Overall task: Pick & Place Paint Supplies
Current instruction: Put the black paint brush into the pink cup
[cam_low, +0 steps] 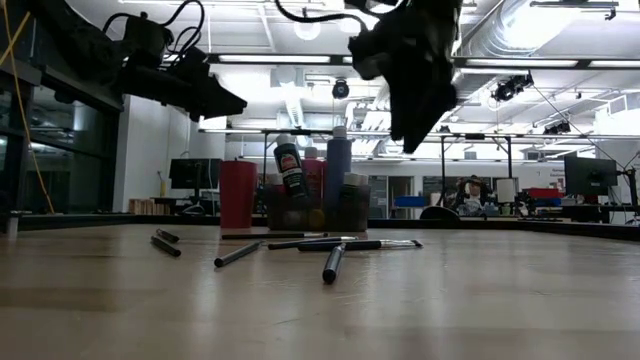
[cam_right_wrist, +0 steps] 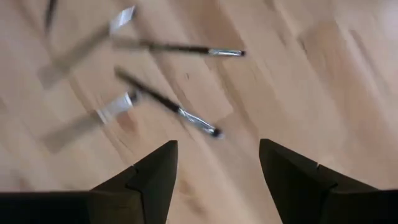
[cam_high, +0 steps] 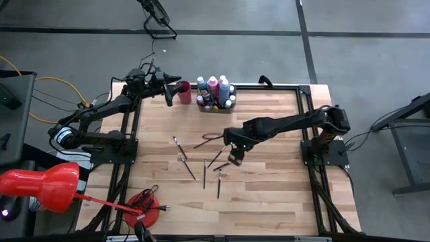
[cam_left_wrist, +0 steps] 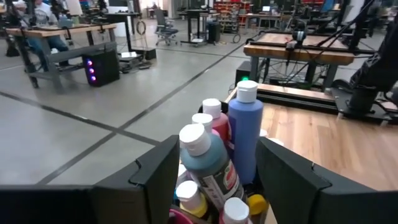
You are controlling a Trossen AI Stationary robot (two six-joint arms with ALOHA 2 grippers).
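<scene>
No writing can be read on the paint bottles (cam_left_wrist: pixel 219 163) ahead of the spread, empty left gripper (cam_left_wrist: pixel 214 180); paintbrushes (cam_right_wrist: pixel 168 102) are seen under the spread, empty right gripper (cam_right_wrist: pixel 214 168).

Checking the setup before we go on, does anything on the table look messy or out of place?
Yes: the paintbrushes lie scattered at odd angles across the middle of the table, while the paint bottles stand upright together at the far edge. Nothing looks spilled.

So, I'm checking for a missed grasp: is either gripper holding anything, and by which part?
Nothing is held. The right gripper is open above the loose paintbrushes on the table; the left gripper is open, by the paint bottles.
</scene>
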